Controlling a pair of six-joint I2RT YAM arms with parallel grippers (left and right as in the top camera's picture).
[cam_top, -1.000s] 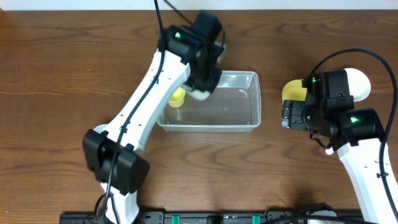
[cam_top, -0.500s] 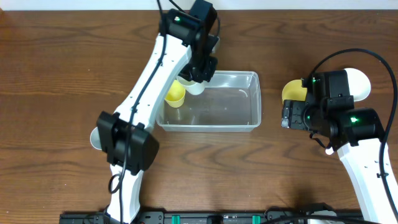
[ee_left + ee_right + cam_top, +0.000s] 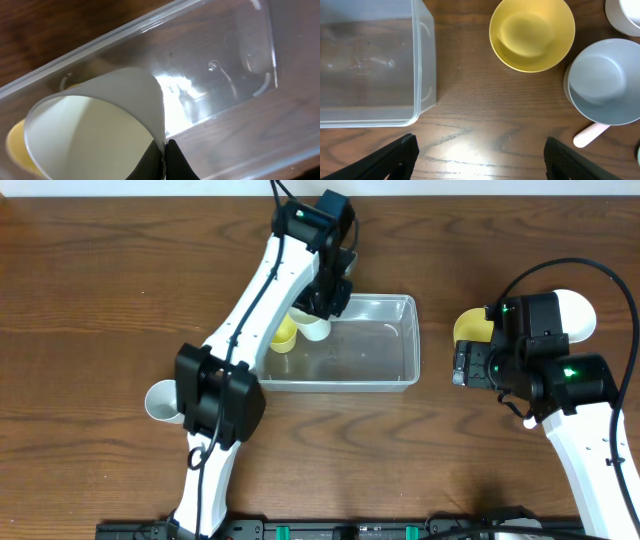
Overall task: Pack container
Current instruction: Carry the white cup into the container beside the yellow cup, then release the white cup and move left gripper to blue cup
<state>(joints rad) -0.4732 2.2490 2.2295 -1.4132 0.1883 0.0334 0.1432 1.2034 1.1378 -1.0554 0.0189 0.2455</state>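
Tabletop (image 3: 80, 300) at far left carries a lone cup (image 3: 160, 402). Next, our left gripper (image 3: 164, 155) pinches the wall of a white cup (image 3: 316, 328) at the left end of the container (image 3: 385, 350), which sits mid-table with a yellow cup (image 3: 283, 336) inside. Rightward, our right gripper (image 3: 480, 160) hangs spread wide near a yellow bowl (image 3: 532, 34).
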